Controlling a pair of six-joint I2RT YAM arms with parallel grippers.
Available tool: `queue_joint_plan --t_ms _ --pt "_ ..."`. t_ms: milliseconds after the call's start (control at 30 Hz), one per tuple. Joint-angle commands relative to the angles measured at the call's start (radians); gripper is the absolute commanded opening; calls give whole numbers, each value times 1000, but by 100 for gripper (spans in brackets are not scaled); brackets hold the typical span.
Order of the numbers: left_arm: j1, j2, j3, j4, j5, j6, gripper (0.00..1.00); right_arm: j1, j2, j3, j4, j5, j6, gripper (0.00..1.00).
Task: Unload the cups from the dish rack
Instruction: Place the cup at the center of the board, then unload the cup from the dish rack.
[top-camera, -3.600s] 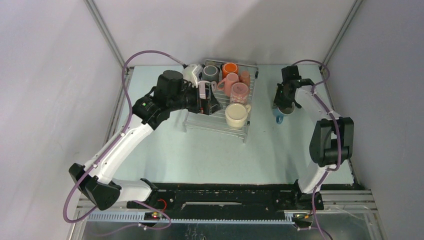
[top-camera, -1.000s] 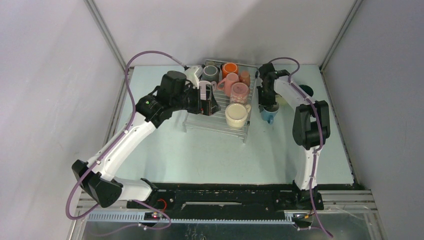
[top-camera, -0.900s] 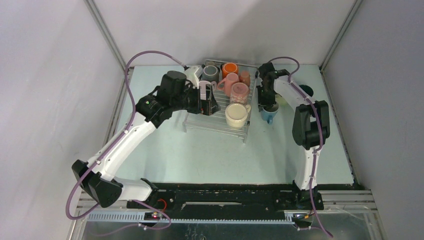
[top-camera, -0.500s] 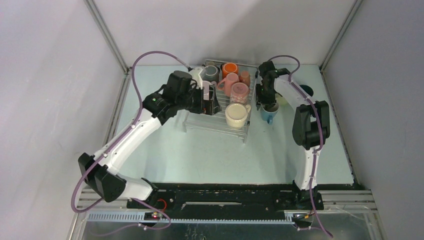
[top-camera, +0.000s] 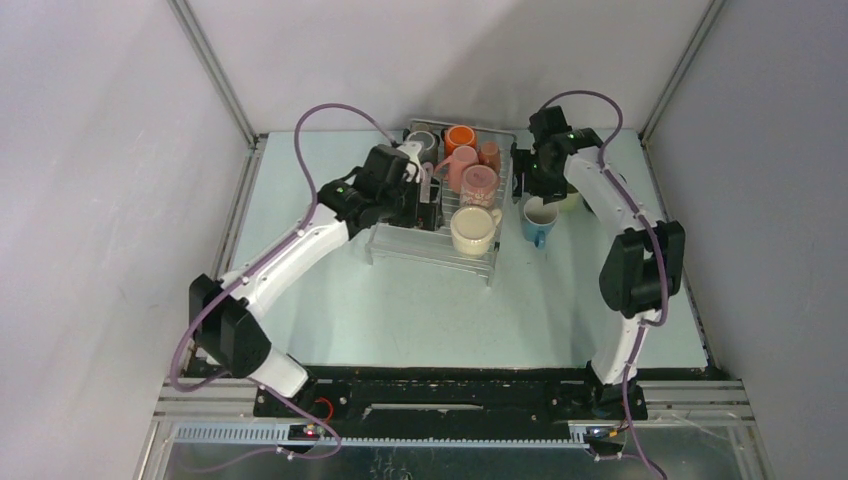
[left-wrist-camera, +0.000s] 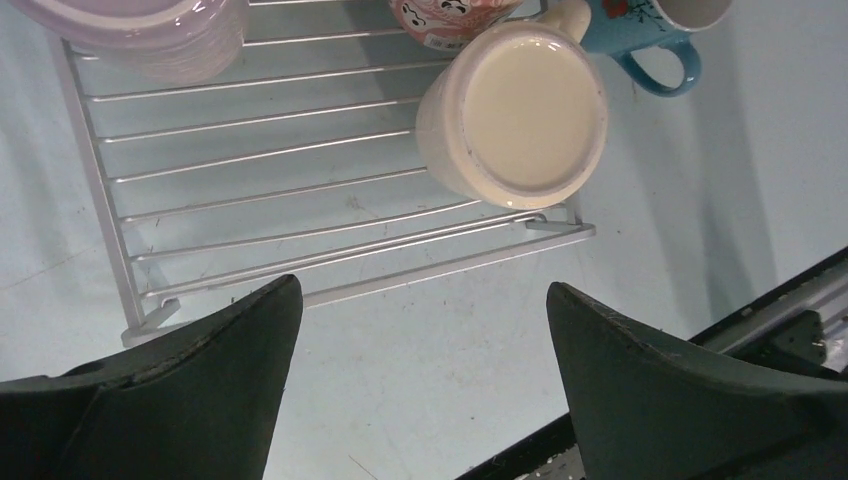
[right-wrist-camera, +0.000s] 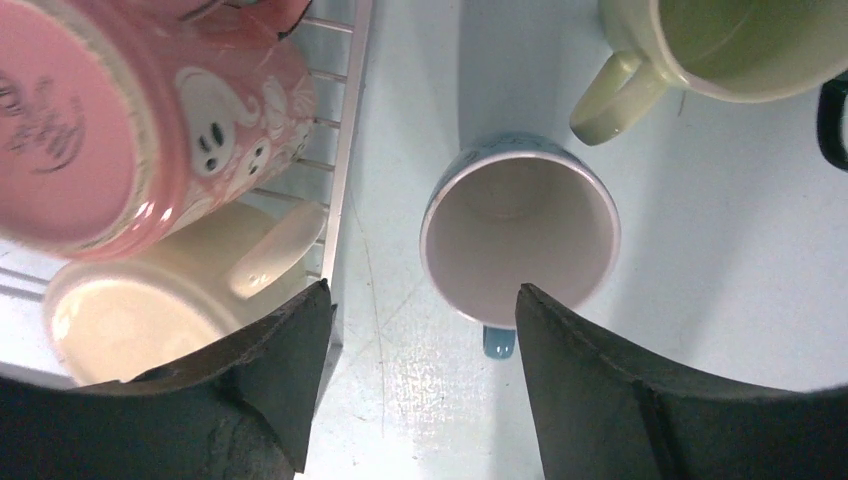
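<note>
Right gripper has released blue cup and lifted.

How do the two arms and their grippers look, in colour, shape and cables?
Both the left arm and right arm have white links with black joints, and a purple cable loops along each. The left gripper and right gripper have dark, wedge-shaped fingers.

Overhead wide; wrist views close, downward, both catching cream mug.
</note>
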Motion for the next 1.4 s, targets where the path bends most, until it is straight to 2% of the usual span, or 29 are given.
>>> queue_joint_plan --t_ms 0,367,567,967,1367 --pt "-39 62 99 35 -70 52 100 5 -115 -19 20 12 10 75" --pt "-85 240 264 5 -109 93 100 27 -268 -170 168 -78 68 84" --pt "-108 308 307 -1 -132 142 100 47 -297 -193 179 -38 90 85" --pt "-161 431 411 -18 -179 172 100 -36 -421 -314 246 4 131 88" --pt "-216 496 443 -28 -248 172 100 -57 -424 -324 240 -19 121 88"
